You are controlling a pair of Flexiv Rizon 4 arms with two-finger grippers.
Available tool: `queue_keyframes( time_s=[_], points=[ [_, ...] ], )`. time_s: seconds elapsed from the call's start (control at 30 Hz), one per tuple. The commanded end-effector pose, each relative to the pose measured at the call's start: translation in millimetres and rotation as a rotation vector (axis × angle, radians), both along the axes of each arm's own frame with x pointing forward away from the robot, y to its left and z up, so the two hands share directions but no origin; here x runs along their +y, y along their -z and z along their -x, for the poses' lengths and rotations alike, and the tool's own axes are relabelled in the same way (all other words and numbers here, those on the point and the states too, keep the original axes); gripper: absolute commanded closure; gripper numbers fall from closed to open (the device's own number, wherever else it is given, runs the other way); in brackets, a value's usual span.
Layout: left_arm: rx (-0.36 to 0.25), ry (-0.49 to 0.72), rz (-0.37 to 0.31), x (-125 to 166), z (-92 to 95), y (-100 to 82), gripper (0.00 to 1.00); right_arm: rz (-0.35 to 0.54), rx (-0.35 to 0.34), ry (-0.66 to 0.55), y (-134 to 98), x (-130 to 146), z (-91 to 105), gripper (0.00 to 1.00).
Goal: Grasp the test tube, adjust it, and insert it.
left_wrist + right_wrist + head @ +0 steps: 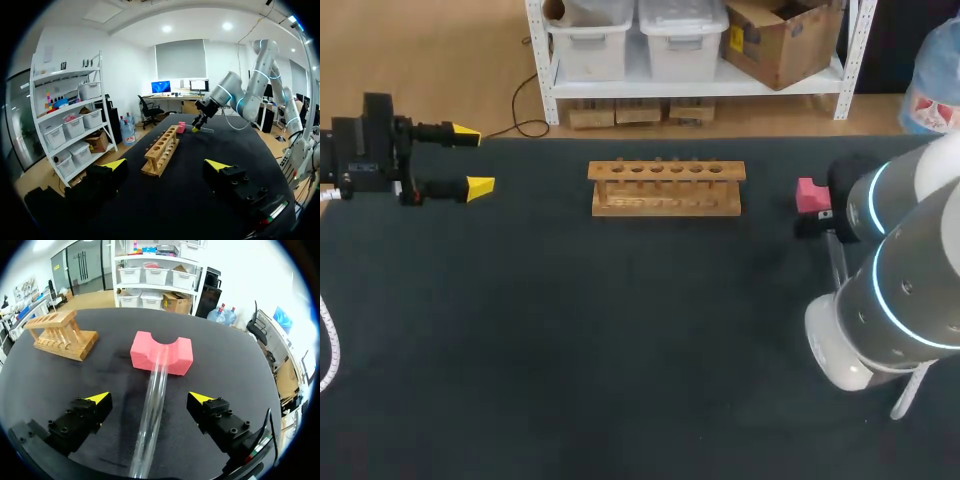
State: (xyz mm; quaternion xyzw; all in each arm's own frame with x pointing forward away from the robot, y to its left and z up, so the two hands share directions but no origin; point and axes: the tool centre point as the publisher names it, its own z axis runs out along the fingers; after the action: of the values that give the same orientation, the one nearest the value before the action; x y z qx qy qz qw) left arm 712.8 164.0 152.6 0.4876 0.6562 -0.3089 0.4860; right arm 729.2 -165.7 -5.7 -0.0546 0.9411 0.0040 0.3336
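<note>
Lying inside the wide-open right hand (pixel 148 398), the test tube (pixel 155 385) rests one end on a pink block (pixel 177 357).

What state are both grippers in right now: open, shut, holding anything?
Left gripper: jaws open, holding nothing.
Right gripper: jaws open, one on each side of the test tube, not touching it.

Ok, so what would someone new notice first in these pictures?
Probably the pink foam block at the right of the table, with the clear test tube lying in its notch and my right hand open astride the tube. Next, the wooden rack standing mid-table toward the far edge, and my left hand open at the left.
</note>
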Motion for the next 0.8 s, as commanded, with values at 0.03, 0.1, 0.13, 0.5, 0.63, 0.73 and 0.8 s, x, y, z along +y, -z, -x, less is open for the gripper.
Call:
queue_keyframes(
  time_s=[0.03,0.1,0.13,0.5,0.63,0.73,0.8],
  points=[
    [-0.007,-0.001,0.005,0.6,0.7,1.5,0.00,-0.039,-0.031,-0.019,5.8,-0.7,4.5,0.00],
    [-0.007,-0.001,0.005,0.6,0.7,1.5,0.00,-0.048,-0.039,-0.016,7.0,-0.2,4.8,0.00],
    [-0.007,-0.001,0.005,0.6,0.7,1.5,0.00,-0.047,-0.041,-0.015,8.4,-0.1,4.5,0.00],
    [-0.007,-0.001,0.005,0.6,0.7,1.5,0.00,-0.037,-0.055,-0.022,11.0,-1.4,2.2,0.10],
    [-0.007,-0.001,0.005,0.6,0.7,1.5,0.00,-0.034,-0.052,-0.022,11.9,-2.8,1.3,0.15],
    [-0.007,-0.001,0.005,0.6,0.7,1.5,0.00,-0.032,-0.050,-0.024,12.5,-3.1,1.2,0.38],
    [-0.007,-0.001,0.005,0.6,0.7,1.5,0.00,-0.031,-0.047,-0.026,13.5,-3.1,1.6,0.45]
  ],
)
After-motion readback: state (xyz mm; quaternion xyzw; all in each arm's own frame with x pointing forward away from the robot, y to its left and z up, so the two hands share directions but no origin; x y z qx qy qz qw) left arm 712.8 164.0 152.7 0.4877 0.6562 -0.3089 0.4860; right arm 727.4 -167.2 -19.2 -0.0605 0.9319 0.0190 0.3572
